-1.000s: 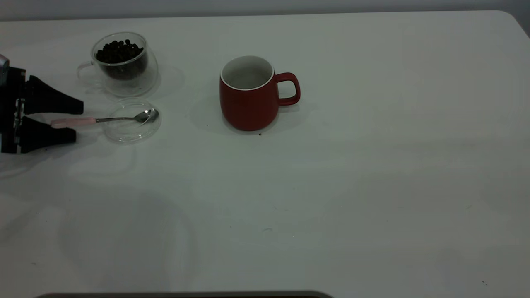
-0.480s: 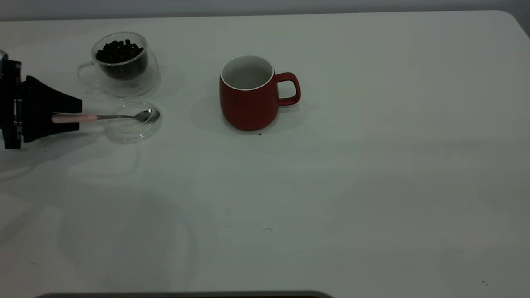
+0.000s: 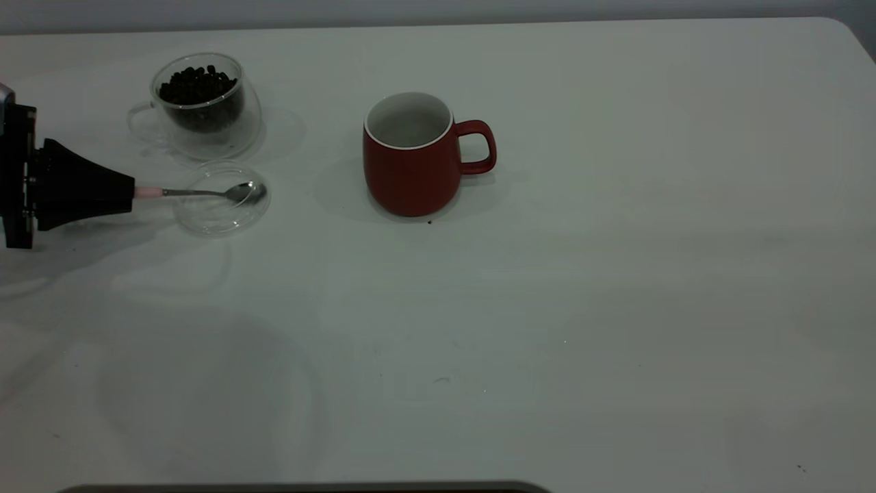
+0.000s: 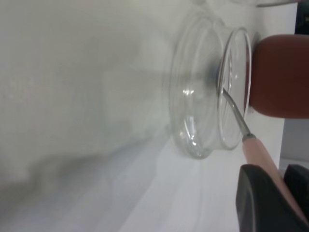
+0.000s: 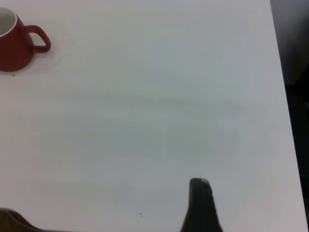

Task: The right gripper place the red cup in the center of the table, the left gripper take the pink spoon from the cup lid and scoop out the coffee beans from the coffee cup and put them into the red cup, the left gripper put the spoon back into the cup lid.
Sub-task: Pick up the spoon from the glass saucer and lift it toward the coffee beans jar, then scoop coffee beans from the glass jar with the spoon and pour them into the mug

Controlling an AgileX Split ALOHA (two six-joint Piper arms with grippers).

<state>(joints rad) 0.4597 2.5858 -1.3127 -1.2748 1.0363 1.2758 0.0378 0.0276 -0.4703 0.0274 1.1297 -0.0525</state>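
The red cup [image 3: 410, 161] stands upright and empty near the middle of the table [image 3: 582, 274], its handle pointing right. The coffee cup [image 3: 205, 106], holding the coffee beans [image 3: 198, 85], stands at the far left. The cup lid [image 3: 220, 205] lies just in front of it. The pink spoon [image 3: 205, 192] has its bowl in the lid. My left gripper [image 3: 126, 192] is shut on the spoon's pink handle [image 4: 258, 154], low over the table. The lid [image 4: 198, 111] and red cup [image 4: 280, 77] show beyond it. My right gripper [image 5: 200, 195] hovers over bare table, far from the red cup [image 5: 14, 46].
The table's rounded back right corner [image 3: 848, 31] and right edge [image 5: 285, 96] are in view. A dark strip [image 3: 308, 487] lies along the table's front edge. A dark speck lies by the red cup.
My left gripper went from open around the spoon handle to shut on it. The spoon and lid shifted slightly right.
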